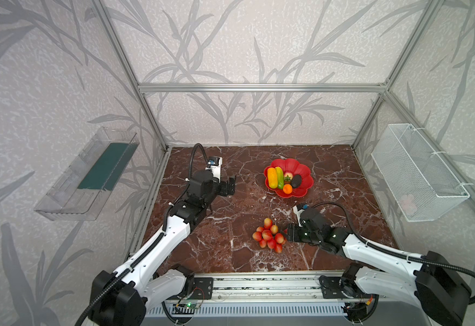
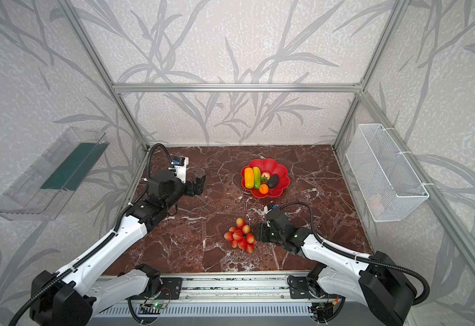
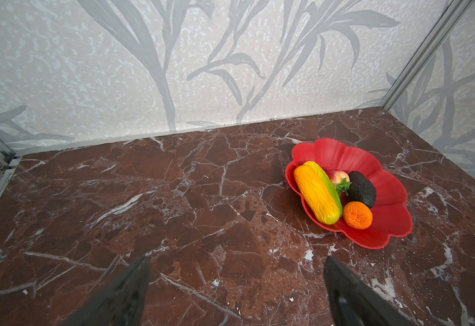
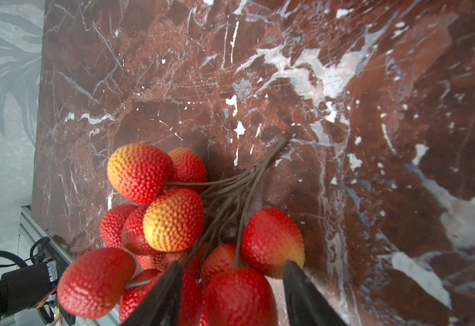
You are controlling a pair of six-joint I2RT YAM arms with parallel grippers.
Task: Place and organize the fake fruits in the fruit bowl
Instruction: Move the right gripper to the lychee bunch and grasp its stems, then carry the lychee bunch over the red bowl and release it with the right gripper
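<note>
Fruit bunch (image 1: pixel 268 235) lies stem (image 4: pixel 261 169) away from straddling right gripper (image 4: pixel 233 264), hold uncertain; left gripper (image 3: pixel 236 258) gapes.

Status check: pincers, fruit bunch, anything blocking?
Left pincer open, clear of the bowl. Right pincer straddling the fruit bunch, grip unconfirmed. Bunch on table, outside bowl. Nothing between them.

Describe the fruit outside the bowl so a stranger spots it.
On the marble tabletop, look nearer the robot than the red flower-shaped bowl, by the right gripper. There lies a bunch of bumpy red-yellow ovals on brown stems, the only clustered fruit.
</note>
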